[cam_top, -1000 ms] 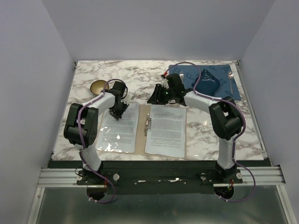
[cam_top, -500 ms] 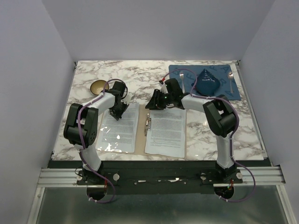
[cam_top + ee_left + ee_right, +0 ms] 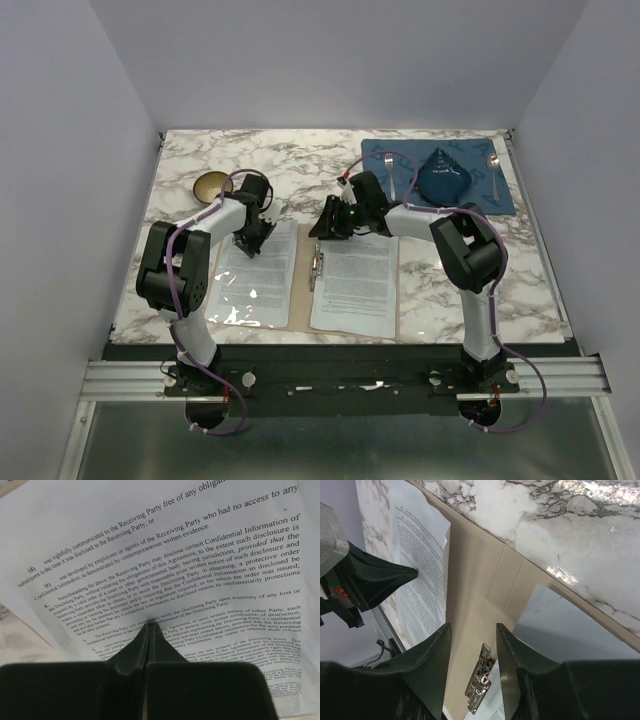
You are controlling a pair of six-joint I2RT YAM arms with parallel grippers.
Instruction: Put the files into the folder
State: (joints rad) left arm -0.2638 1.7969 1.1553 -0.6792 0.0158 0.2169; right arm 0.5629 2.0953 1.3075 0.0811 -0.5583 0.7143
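Note:
The tan folder [image 3: 304,290] lies open on the marble table, its metal clip [image 3: 317,265] on the spine. One of the files [image 3: 252,285] lies on the left leaf and another [image 3: 355,285] on the right leaf. My left gripper [image 3: 247,243] is shut, its tip [image 3: 150,626] pressed on the printed left sheet [image 3: 175,555]. My right gripper [image 3: 326,222] hovers open over the top of the spine [image 3: 480,580], with the clip [image 3: 480,685] below and between its fingers [image 3: 472,626]. Nothing is held.
A blue placemat [image 3: 475,160] at the back right carries a folded dark blue napkin [image 3: 440,178], a fork [image 3: 390,175] and a spoon [image 3: 493,172]. A small brown bowl [image 3: 211,185] stands at the back left, behind the left arm.
My right gripper has moved down over the folder's spine. The left arm has stayed put.

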